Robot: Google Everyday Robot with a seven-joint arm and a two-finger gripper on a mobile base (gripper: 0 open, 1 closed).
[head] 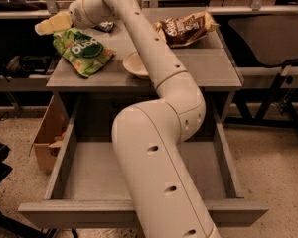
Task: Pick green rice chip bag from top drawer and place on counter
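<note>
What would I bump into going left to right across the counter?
The gripper over the counter's far-left corner → green rice chip bag → white bowl → brown chip bag.

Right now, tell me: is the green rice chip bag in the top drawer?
No, the green rice chip bag lies on the counter, with the gripper at its far end.
</note>
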